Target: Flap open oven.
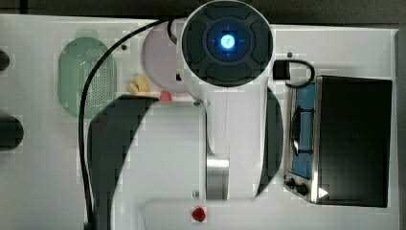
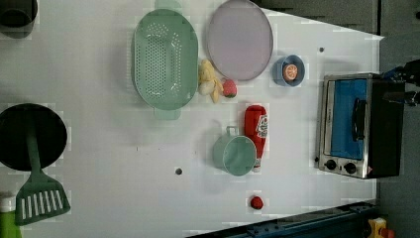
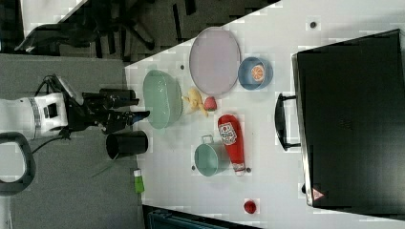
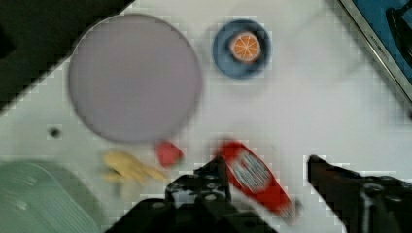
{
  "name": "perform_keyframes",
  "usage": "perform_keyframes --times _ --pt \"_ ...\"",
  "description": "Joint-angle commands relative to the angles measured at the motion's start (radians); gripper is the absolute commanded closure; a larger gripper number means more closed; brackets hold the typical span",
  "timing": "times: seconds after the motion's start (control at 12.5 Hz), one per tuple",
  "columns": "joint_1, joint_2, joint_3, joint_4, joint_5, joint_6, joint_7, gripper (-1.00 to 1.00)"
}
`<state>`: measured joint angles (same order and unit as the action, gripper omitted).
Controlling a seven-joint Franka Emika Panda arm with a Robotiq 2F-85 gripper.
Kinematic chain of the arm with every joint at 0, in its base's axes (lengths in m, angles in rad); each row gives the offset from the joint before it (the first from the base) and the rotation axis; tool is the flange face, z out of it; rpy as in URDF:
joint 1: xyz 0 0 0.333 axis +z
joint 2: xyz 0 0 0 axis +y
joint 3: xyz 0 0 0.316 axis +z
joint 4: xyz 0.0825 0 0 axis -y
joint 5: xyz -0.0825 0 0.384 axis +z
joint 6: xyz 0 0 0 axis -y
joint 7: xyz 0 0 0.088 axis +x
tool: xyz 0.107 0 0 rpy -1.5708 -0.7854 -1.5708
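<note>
The oven (image 2: 359, 125) stands at the table's (image 2: 124, 188) edge, at three o'clock in the left view, door closed. It looks heavy and rigid, with fragile glass; the bar handle (image 2: 357, 119) is the likely hold. The gripper (image 4: 265, 177) hangs open and empty above the ketchup bottle (image 4: 255, 177). The right view shows the handle's (image 3: 282, 121) standoff; the left view shows the knobs (image 2: 341, 166).

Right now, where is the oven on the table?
The oven stands at the left view's right end of the white table, door shut, past the ketchup bottle and the blue bowl.
</note>
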<state>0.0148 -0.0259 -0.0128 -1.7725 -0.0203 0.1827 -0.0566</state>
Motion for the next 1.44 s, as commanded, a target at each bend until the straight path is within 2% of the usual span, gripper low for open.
perform_keyframes --times 0.08,0.24,0.48,0.56,1.04,1.12,1.2,1.44 --pt "-0.034 -0.387 -0.052 -0.211 0.013 -0.206 0.18 -0.59" --pt "-0.034 -0.388 -0.052 -0.211 0.013 -0.206 0.18 -0.99" --pt "-0.034 -0.388 -0.052 -0.211 0.013 -0.206 0.18 -1.0" --pt "-0.034 -0.388 -0.052 -0.211 0.013 -0.206 0.18 -0.89" --pt "-0.037 -0.384 -0.062 -0.217 0.012 -0.207 0.18 0.55" --pt "-0.039 -0.382 -0.072 -0.22 0.01 -0.207 0.178 0.65" --pt "-0.04 -0.38 -0.086 -0.227 0.009 -0.206 0.154 0.65" --pt "-0.043 -0.374 -0.147 -0.257 -0.013 -0.19 -0.113 0.65"
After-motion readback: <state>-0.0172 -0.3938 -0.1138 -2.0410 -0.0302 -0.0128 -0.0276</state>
